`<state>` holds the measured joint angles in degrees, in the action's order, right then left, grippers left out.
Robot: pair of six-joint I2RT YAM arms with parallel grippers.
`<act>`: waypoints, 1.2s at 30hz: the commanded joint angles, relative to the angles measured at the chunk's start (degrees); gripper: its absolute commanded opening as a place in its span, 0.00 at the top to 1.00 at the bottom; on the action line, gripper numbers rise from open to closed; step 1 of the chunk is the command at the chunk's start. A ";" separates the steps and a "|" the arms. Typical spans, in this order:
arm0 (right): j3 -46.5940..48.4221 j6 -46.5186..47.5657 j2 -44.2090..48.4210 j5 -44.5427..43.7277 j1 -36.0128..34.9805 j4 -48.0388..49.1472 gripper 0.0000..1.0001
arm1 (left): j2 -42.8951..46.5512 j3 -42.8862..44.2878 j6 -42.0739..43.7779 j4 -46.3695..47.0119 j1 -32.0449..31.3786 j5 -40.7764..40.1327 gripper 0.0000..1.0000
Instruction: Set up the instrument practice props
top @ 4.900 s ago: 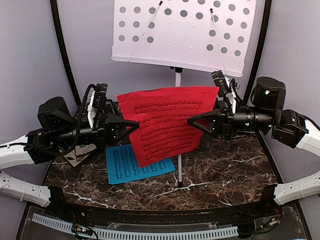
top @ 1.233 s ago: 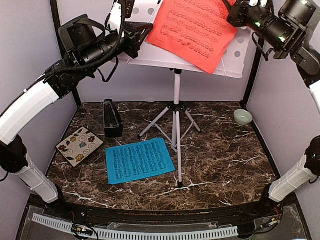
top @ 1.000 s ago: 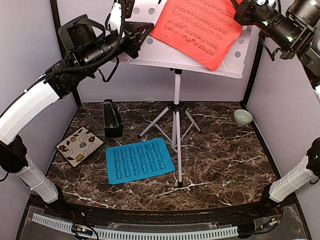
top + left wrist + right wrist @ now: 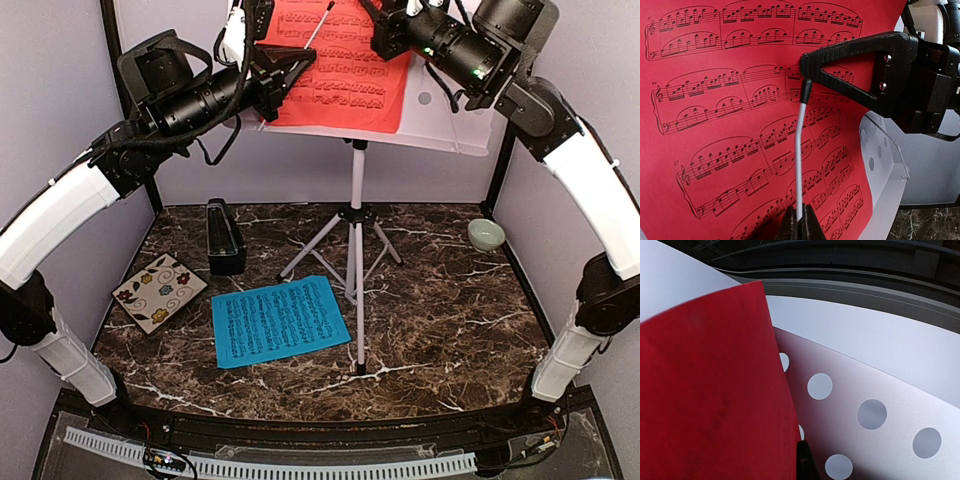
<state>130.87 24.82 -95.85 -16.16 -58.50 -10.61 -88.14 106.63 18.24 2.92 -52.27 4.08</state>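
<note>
The left claw, raised high, is clamped shut on the thin white page-holder wire of the music stand, the wire lying across the face of the red sheet. The right claw, also closed, meets it from the other side, its black tip against the red sheet beside the wire's dark end; whether it pinches the paper cannot be made out. The red sheet, printed with rows of black notation, rests on the stand's white perforated desk, which is dotted with round holes and sits on a white pole above three splayed legs at the middle of the table. There are two sheets of music: the red one up on the desk and a blue sheet lying flat on the table just in front of the tripod. One black pyramid-shaped metronome stands upright to the left of the legs, one square floral tile lies near the left edge, and one pale green bowl sits at the right rear. The table is dark brown marble veined in white, enclosed by pale lilac walls.
</note>
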 commanded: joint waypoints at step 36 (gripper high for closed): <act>2.41 -0.58 -4.57 8.44 -0.39 10.69 1.00 | 1.97 0.04 0.93 3.72 -0.29 3.88 1.00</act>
<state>132.66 24.34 -100.77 -7.70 -58.57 -3.46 -88.14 106.63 18.52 2.92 -52.27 5.58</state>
